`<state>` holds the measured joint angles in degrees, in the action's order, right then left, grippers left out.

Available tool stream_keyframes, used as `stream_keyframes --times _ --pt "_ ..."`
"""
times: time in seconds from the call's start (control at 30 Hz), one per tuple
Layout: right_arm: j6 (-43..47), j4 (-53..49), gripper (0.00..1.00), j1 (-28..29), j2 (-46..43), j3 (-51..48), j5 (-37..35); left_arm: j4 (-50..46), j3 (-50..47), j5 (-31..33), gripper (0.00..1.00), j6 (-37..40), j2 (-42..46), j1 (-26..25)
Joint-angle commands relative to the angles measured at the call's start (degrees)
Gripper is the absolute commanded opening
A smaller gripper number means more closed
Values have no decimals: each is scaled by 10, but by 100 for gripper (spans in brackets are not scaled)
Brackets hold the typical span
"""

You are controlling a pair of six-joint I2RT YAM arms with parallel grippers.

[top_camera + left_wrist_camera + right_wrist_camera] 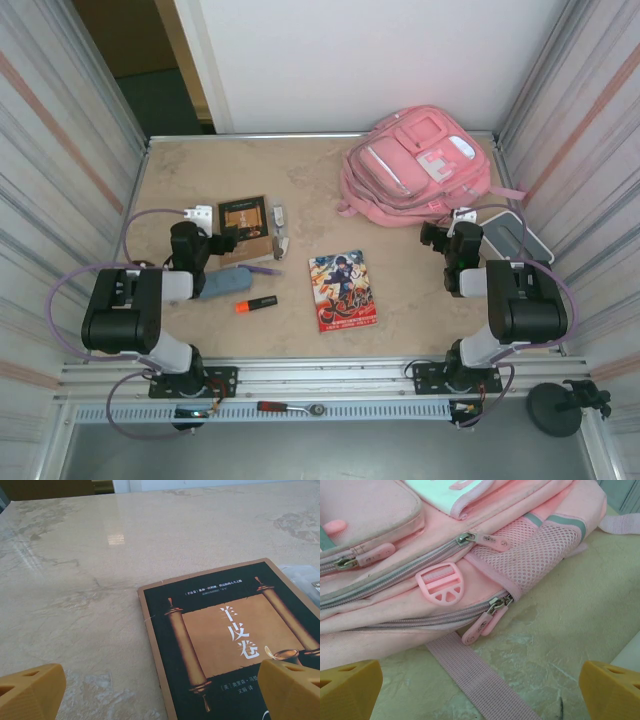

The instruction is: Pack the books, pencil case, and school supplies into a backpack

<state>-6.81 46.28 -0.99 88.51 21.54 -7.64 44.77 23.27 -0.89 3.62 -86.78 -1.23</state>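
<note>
At the left jaws: released, spread wide, nothing gripped, hanging low over the tan book [225, 640], flat on the worktop [75, 580]. At the right jaws: also released and gaping, just off the side of the pink backpack [395, 625]. On that backpack, lying at the far right of the worktop: zips [492, 607] in sight drawn shut, a mesh pocket [535, 555], a strap [470, 675] trailing out beneath.

Just beside the left arm [185, 255]: the blue-grey pencil case [222, 283], the purple pen [262, 270], the orange-and-black marker [256, 303]. By the tan book's right edge: a small white piece [279, 213]. Mid-worktop, apart from the rest: the red comic [342, 290]. To the right of the right arm [520, 300]: a grey-white box [515, 235].
</note>
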Motion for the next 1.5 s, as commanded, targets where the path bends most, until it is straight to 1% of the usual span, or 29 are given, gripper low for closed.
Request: stream_keyframes --times 0.0,1.07,1.13,1.17,1.2,1.27,1.33,1.4,1.47 --pt "8 13 99 1 -2 11 0 3 4 5 99 2 2 -2" --pt "7 14 99 0 -4 9 1 4 3 5 99 2 3 -2" --pt "13 16 99 9 -11 10 -19 7 2 5 99 2 4 -2" --pt "19 -8 99 19 -28 14 -33 5 6 18 99 1 8 -4" --pt "27 -35 99 27 -52 18 -46 -16 11 33 99 -2 22 -6" --pt "16 -149 99 43 -119 45 -83 -91 28 51 99 -11 65 -9" --pt "-24 -250 99 42 -189 74 -86 -165 47 73 99 -31 107 -10" --pt "-65 -318 99 39 -243 92 -94 -241 69 104 99 -78 150 -10" --pt "-112 -385 99 30 -260 123 -100 -327 98 136 99 -152 181 -10"
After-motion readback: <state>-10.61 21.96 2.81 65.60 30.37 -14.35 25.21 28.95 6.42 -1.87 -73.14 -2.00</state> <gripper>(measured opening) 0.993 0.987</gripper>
